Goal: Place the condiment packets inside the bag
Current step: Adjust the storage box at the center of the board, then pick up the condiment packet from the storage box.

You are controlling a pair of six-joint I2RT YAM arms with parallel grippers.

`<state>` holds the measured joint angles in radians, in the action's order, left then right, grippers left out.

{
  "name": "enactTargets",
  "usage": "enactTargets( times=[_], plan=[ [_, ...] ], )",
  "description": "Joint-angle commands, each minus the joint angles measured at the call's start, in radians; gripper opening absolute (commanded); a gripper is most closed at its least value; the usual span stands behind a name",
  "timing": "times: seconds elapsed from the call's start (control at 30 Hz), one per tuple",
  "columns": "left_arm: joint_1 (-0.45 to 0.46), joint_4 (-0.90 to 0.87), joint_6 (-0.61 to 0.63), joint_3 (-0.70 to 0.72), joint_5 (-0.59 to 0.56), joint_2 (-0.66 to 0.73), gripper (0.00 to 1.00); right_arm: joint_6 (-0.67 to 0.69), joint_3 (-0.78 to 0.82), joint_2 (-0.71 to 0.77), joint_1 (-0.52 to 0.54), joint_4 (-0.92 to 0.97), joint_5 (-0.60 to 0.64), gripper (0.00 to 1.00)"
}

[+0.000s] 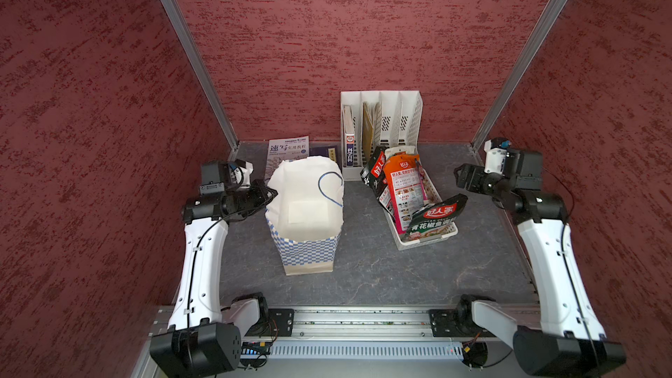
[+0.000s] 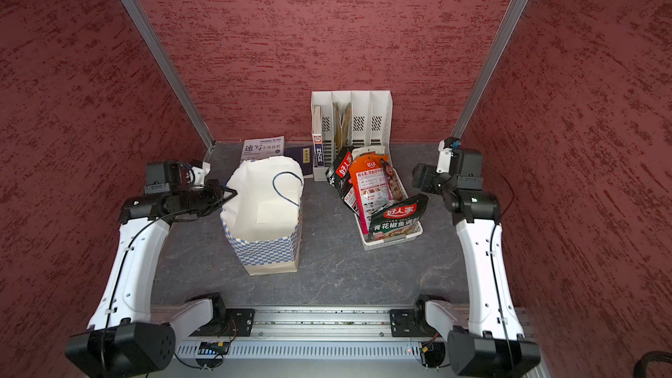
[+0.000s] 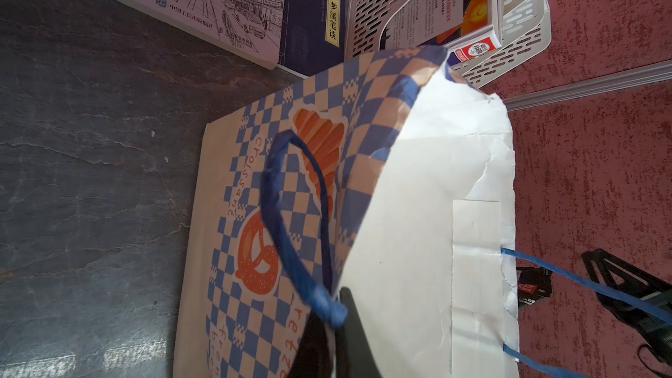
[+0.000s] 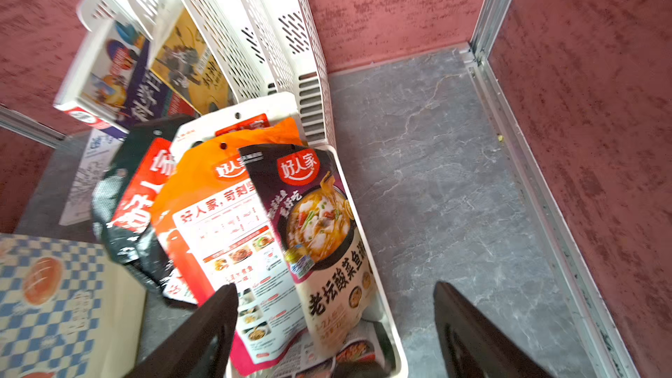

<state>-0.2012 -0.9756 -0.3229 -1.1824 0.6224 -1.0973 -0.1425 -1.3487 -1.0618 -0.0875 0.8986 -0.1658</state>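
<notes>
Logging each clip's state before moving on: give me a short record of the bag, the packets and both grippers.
bag: upright, mouth open, no packet visible inside
condiment packets: piled in the white basket, on the robot's right of the bag
left gripper: shut on the bag's rim beside a blue handle
right gripper: open, holding nothing, beside the basket
progress: none bagged yet
</notes>
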Motion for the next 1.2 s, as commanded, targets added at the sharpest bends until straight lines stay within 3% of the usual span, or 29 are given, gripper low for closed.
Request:
enactTargets(
  times=[0.0, 0.2, 0.4, 0.6, 0.77, 0.93, 1.17],
  plan=[
    [0.015, 0.018, 0.011, 0.010, -0.007, 0.015, 0.00, -0.077, -0.006, 0.080, 0.044, 0.251, -0.055, 0.86],
    [0.040, 0.027, 0.010, 0.015, -0.010, 0.014, 0.00, -0.238, 0.071, 0.261, 0.211, 0.457, -0.053, 0.86],
    [0.058, 0.038, 0.010, 0.013, -0.013, 0.005, 0.00, -0.351, 0.183, 0.341, 0.306, 0.418, -0.026, 0.97],
    [0.070, 0.047, 0.010, 0.018, -0.026, 0.001, 0.00, -0.391, 0.169, 0.227, 0.388, 0.277, 0.034, 0.99],
    [0.074, 0.061, 0.009, 0.030, -0.028, 0.001, 0.00, -0.469, 0.166, 0.106, 0.539, 0.163, 0.205, 0.98],
    [0.082, 0.070, 0.014, 0.033, -0.028, -0.004, 0.00, -0.537, 0.169, 0.048, 0.595, 0.075, 0.296, 0.98],
    [0.100, 0.081, 0.017, 0.046, -0.042, -0.007, 0.00, -0.528, 0.153, -0.019, 0.609, 0.113, 0.441, 0.91]
  ],
)
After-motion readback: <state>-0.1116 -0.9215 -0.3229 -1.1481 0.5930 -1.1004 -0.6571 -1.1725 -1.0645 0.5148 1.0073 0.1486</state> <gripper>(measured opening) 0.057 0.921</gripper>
